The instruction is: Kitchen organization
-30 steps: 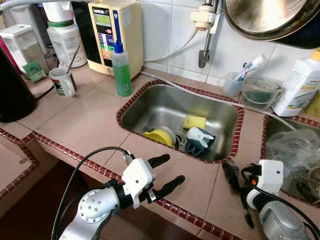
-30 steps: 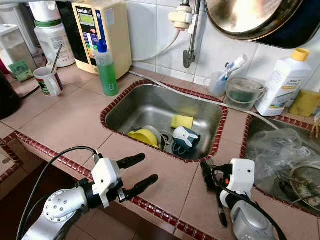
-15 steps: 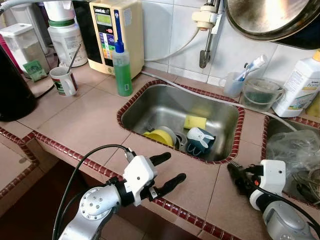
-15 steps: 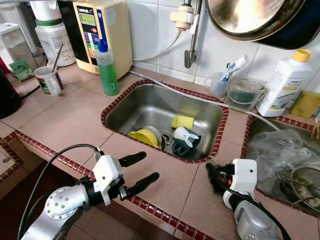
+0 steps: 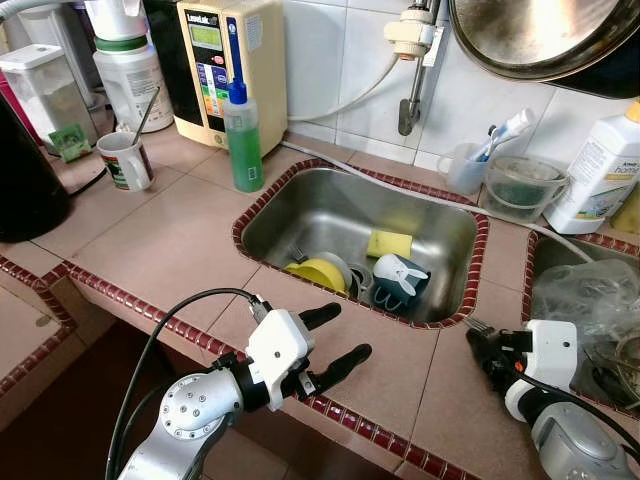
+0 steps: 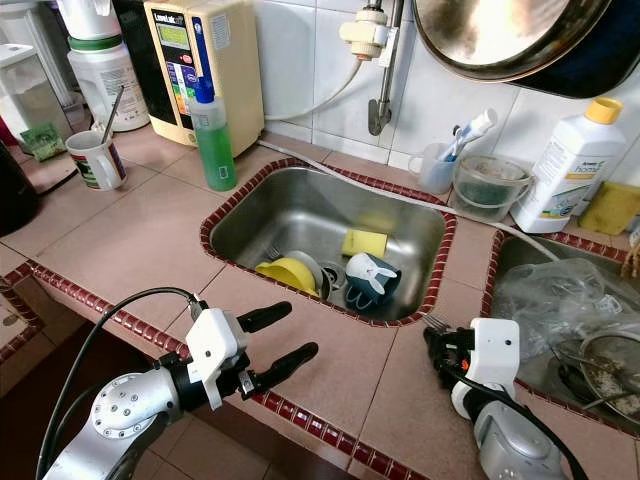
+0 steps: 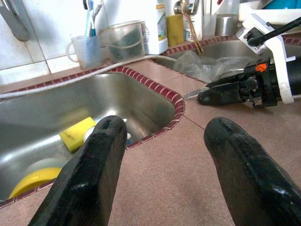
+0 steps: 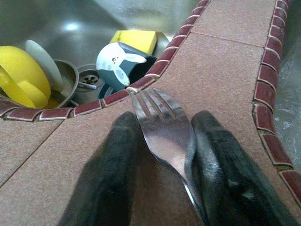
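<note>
Stainless steel marks my landmark, the sink (image 5: 300, 215), and I place everything against it, starting on its left: the green soap bottle (image 5: 242, 140) stands just off its far left corner, and a white mug (image 5: 127, 161) sits well beyond that. Before the sink's near rim, over the counter edge, my left gripper (image 5: 335, 340) hovers with its fingers spread wide and nothing between them. Inside the basin lie a yellow bowl (image 5: 318, 272), a yellow sponge (image 5: 388, 243) and a small blue rabbit-faced cup (image 5: 398, 278). Just right of the sink's near right corner, my right gripper (image 8: 162, 141) has its fingers closed on a fork (image 8: 164, 125), tines pointing toward the basin. I judge this the carrying step: the fork is in hand and wants delivering, probably into the sink with the other dishes. The next move calls for reaching forward over the tiled rim and lowering before letting go, so the fork doesn't strike the cup. The right wrist view makes the grip plain, fork pinched between both pads, where the head views give little more than tines poking out. The left wrist view adds a side look at my right gripper resting low on the counter.
</note>
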Robot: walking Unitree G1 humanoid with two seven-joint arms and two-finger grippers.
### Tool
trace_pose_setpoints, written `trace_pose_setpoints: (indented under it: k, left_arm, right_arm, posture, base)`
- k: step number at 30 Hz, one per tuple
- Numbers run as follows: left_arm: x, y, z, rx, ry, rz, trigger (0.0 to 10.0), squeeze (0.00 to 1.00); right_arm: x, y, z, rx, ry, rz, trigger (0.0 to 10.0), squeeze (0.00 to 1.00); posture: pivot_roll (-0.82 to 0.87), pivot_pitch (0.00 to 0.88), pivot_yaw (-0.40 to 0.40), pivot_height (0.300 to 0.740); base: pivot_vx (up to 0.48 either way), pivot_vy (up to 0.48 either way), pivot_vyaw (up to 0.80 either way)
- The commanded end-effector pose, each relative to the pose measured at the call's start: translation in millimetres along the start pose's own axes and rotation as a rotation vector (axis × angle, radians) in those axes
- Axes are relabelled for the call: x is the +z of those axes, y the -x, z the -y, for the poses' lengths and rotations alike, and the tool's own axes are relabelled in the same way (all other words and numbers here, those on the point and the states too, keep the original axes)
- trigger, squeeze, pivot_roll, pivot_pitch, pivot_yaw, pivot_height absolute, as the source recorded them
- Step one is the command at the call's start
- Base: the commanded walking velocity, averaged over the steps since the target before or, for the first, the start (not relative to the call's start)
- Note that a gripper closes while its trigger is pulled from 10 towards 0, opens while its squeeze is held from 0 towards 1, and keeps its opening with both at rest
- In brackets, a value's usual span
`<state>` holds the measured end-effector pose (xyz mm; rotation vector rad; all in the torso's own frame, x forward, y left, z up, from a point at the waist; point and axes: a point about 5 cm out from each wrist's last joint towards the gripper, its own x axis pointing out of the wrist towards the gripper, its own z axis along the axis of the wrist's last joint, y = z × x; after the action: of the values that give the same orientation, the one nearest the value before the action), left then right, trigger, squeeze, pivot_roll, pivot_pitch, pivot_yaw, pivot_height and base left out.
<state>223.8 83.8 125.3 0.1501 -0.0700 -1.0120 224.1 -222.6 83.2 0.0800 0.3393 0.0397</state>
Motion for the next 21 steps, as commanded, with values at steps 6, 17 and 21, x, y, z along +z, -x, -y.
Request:
trace_pose_setpoints:
  k: [6,17,21]
  left_arm:
    - [7.1,-1.5,0.2,-0.004,-0.012,0.023,10.0,0.0]
    - [6.9,-1.5,0.3,-0.009,-0.011,0.022,10.0,0.0]
    - [6.6,-1.5,0.5,-0.008,-0.01,0.022,10.0,0.0]
  right_arm:
    - [-16.3,2.2,-5.3,0.035,-0.018,-0.086,0.0,0.0]
    - [-16.7,2.4,-5.6,0.039,-0.021,-0.089,0.0,0.0]
    - [-8.1,2.0,-6.3,0.045,-0.03,-0.021,0.0,0.0]
  posture:
    - [-0.17,0.037,-0.017,0.74]
    - [-0.17,0.031,-0.019,0.74]
    - [-0.17,0.025,-0.022,0.74]
  base:
    - [0.0,0.0,0.0]
    - [0.0,0.0,0.0]
    - [0.0,0.0,0.0]
